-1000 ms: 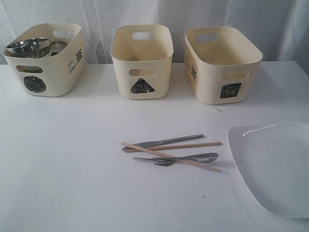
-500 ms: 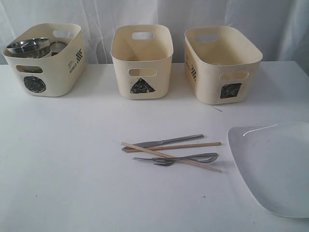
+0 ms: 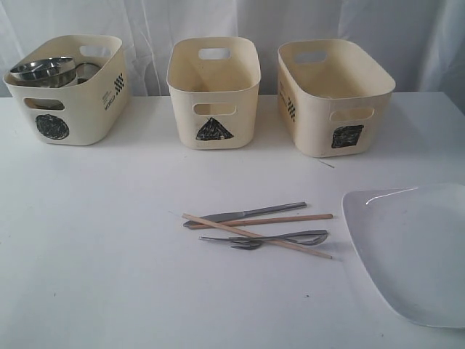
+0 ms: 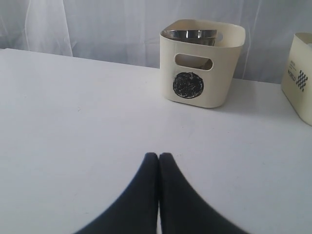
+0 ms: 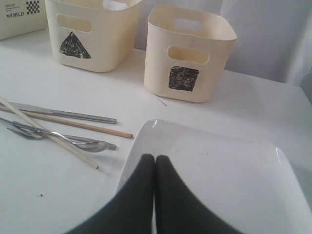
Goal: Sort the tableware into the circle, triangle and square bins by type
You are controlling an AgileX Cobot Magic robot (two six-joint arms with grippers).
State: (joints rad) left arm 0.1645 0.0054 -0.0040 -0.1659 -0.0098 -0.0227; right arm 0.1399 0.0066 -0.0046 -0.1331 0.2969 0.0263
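Steel bowls and mugs (image 3: pixel 45 70) fill the circle bin (image 3: pixel 69 109) at the back left; the triangle bin (image 3: pixel 213 120) and square bin (image 3: pixel 334 123) look empty. A steel knife (image 3: pixel 247 214), fork (image 3: pixel 243 243), spoon (image 3: pixel 305 237) and two wooden chopsticks (image 3: pixel 272 220) lie crossed mid-table. The large white plate (image 3: pixel 414 251) rests at the front right. My left gripper (image 4: pixel 159 157) is shut and empty over bare table, facing the circle bin (image 4: pixel 200 85). My right gripper (image 5: pixel 155 159) is shut and empty above the plate (image 5: pixel 219 175) near its edge. No white bowl shows. Neither gripper appears in the exterior view.
A white curtain (image 3: pixel 290 22) hangs behind the bins. The cutlery (image 5: pixel 63 124) lies beside the plate in the right wrist view, with the triangle bin (image 5: pixel 92 39) and square bin (image 5: pixel 187 63) beyond it.
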